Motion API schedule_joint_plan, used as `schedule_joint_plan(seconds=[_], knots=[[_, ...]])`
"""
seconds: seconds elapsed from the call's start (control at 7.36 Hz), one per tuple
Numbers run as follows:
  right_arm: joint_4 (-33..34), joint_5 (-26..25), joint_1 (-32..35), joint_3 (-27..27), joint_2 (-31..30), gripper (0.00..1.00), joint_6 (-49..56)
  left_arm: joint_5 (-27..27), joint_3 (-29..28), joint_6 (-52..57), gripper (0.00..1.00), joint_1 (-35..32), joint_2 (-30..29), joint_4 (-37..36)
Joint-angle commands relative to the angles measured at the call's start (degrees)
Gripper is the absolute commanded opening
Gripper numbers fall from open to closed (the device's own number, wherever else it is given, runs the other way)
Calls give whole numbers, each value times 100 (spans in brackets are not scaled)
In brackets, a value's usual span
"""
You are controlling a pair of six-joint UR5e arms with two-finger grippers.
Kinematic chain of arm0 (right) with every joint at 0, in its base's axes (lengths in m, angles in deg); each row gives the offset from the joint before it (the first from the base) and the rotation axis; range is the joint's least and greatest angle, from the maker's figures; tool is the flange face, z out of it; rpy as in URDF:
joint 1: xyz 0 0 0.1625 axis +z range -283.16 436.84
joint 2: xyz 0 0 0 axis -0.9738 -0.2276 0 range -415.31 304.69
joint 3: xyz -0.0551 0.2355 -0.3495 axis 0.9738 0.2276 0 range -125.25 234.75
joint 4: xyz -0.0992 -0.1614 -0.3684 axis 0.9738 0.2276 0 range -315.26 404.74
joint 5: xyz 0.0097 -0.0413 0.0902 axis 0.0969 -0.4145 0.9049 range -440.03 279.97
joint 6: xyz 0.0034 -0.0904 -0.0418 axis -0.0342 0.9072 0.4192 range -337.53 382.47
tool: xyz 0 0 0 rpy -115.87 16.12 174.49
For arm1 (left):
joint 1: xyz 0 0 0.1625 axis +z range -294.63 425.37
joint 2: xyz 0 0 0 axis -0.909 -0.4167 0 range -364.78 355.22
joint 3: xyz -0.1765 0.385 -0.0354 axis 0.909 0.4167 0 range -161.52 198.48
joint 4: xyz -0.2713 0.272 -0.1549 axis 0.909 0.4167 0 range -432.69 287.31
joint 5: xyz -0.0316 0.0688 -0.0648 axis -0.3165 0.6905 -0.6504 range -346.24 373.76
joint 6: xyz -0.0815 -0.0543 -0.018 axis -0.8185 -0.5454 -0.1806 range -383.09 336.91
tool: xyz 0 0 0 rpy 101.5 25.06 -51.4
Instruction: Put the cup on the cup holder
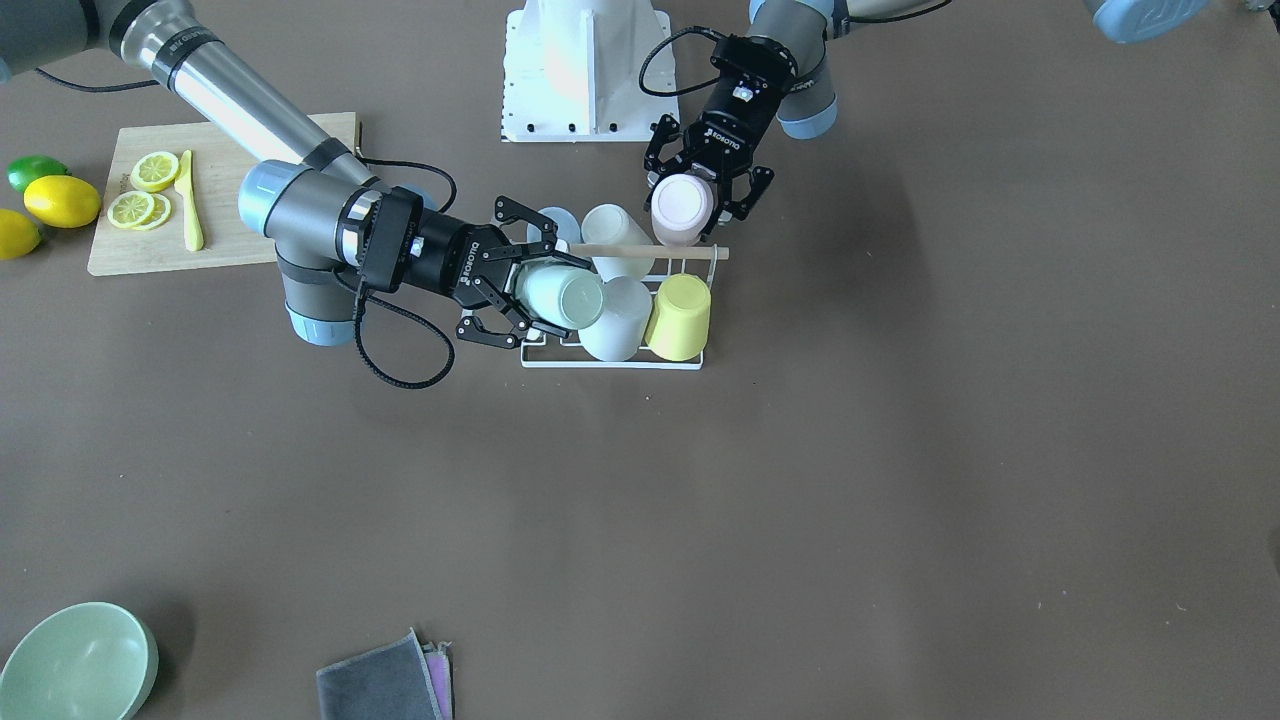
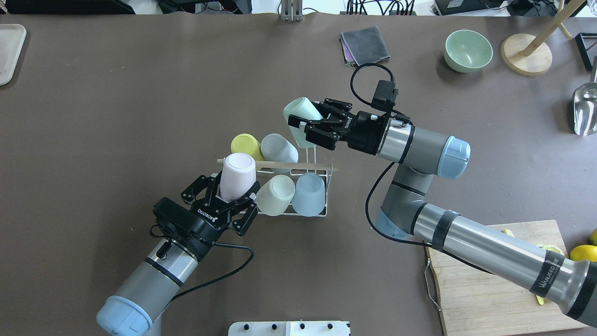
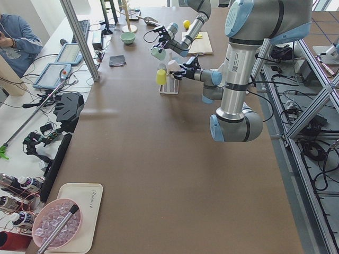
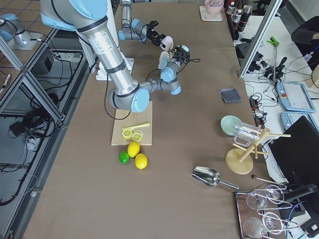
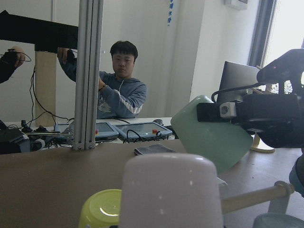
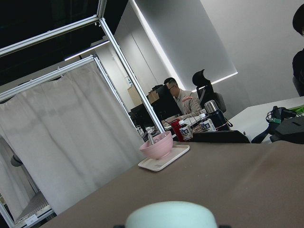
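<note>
i'd put this past the halfway mark. the cup holder (image 1: 612, 366) stands on the surface (image 2: 140, 93) between my two arms, and four cups already sit on it, leaning base up. a yellow cup (image 2: 246, 145) and a frosted cup (image 2: 280, 148) are in the far row, a cream cup (image 2: 276, 189) and a pale blue cup (image 2: 309, 187) in the near row. two more cups are in hand, one per arm.

my left pincer (image 2: 234, 187) has its fingers closed on the sides of a pink cup (image 2: 238, 172). the cup is base up at the near row's open end, just beside the cream cup and by the tip of the wooden rod (image 2: 280, 164). it looks low and close to its spot, but i cannot tell from these views whether a peg is inside it yet. i'd treat it as not seated until the fingers can come away without it tipping.

my right pincer (image 2: 313, 122) is clamped around a mint cup (image 2: 298, 112), held tilted and already down at the holder, at the far row's free end next to the frosted cup. that one has only the end left: settle it in its place, let go.

so what remains, as i judge it, is two things — finishing the pink placement, then finishing the mint one.
</note>
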Motion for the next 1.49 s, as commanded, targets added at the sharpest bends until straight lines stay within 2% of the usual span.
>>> schedule_joint_plan(seconds=[0.0, 0.27, 0.41, 0.68, 0.95, 1.09, 1.22, 1.36], knots=[[-1, 0, -8, 175, 54, 0, 1, -16, -3, -6, 99, -9, 41, 0], [-62, 0, -78, 193, 28, 0, 1, -33, 206, 3, 99, -61, 76, -9], [-71, 0, -96, 193, 19, 0, 1, -199, 504, 3, 99, -149, 294, -44], [-89, 9, -87, 193, -16, 0, -8, -419, 1399, 3, 99, -184, 1118, -202], [-89, 9, -87, 193, -68, 0, -25, -699, 1587, -14, 99, -386, 1367, -1042], [-98, 18, -87, 193, -69, 0, -34, -1049, 1736, -189, 99, -752, 1473, -1786], [-98, 18, -79, 193, -69, 0, -34, -1705, 1850, -756, 99, -1208, 1535, -2402], [-98, 18, -79, 193, -86, 44, -52, -2425, 1895, -1110, 98, -1709, 1605, -2852]])
